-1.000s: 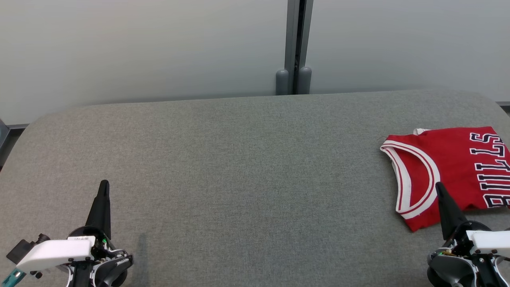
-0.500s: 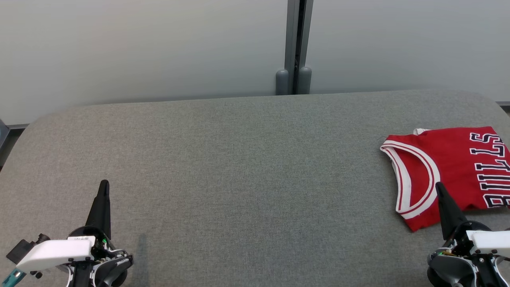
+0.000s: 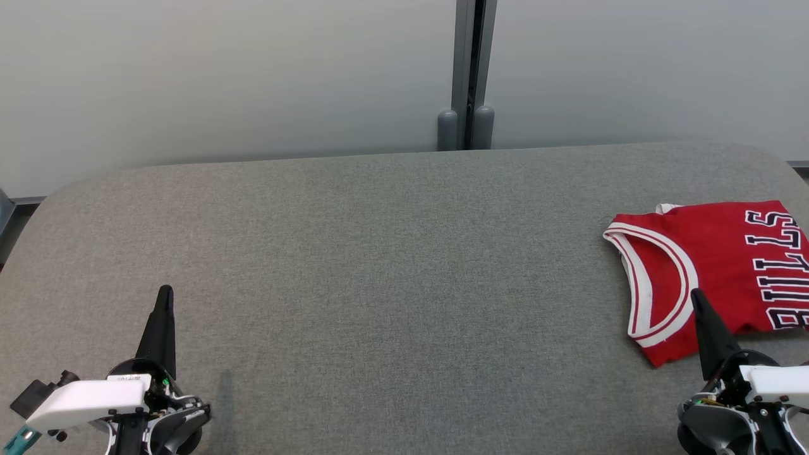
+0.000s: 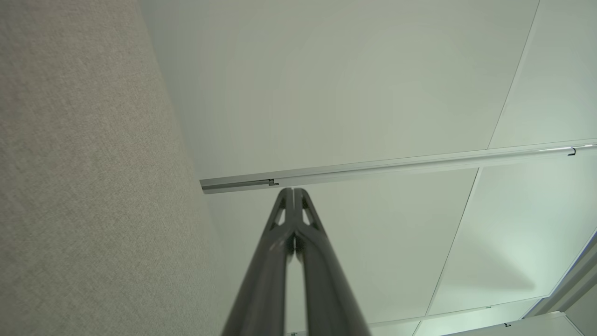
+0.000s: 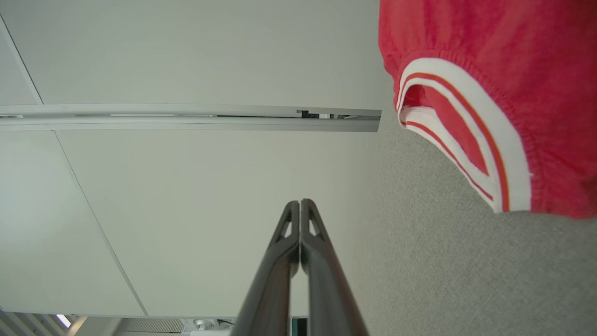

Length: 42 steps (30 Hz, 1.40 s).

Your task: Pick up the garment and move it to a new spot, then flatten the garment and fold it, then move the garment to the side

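Office-like room: frosted partition panels (image 3: 253, 76), grey fabric table (image 3: 379, 284).

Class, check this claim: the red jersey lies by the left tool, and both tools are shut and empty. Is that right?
Not quite. The jersey lies by the right tool, not the left tool, as the head view shows. The rest stands: both tools are shut and empty.

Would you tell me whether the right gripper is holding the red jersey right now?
No, the right gripper is shut on nothing, apart from the red jersey lying on the grey table.
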Tool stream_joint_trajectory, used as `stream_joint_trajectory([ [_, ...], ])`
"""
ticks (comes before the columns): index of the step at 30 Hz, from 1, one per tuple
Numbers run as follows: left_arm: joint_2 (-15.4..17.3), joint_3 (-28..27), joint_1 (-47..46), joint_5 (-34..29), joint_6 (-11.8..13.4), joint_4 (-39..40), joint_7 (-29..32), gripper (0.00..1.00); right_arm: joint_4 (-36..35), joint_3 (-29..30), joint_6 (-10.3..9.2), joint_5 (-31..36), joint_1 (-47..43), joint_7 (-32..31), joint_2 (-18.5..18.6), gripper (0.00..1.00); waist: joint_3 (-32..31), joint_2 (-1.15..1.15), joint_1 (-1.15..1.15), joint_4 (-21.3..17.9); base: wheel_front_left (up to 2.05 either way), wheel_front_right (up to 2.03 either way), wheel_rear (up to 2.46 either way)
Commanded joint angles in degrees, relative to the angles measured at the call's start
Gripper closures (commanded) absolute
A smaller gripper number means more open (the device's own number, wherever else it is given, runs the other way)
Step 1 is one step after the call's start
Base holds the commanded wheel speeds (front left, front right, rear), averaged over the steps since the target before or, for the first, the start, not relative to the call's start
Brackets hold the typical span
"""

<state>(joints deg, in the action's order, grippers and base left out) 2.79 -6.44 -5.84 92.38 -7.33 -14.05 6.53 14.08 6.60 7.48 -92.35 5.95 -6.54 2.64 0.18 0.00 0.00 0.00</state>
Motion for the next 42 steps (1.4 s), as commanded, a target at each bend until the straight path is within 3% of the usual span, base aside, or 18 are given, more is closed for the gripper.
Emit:
stream_joint_trajectory([
  [1,0.2,-0.2,-0.8,0.1,-0.3,0.0,0.2,1.00,-0.1,0.0,0.02,-0.1,0.5,-0.2,0.4,1.00,0.0,0.00,0.00,0.0,0.00,0.00,0.00],
  [42,0.2,-0.2,-0.8,0.1,-0.3,0.0,0.2,1.00,-0.1,0.0,0.02,-0.1,0.5,-0.2,0.4,1.00,0.0,0.00,0.00,0.0,0.00,0.00,0.00],
])
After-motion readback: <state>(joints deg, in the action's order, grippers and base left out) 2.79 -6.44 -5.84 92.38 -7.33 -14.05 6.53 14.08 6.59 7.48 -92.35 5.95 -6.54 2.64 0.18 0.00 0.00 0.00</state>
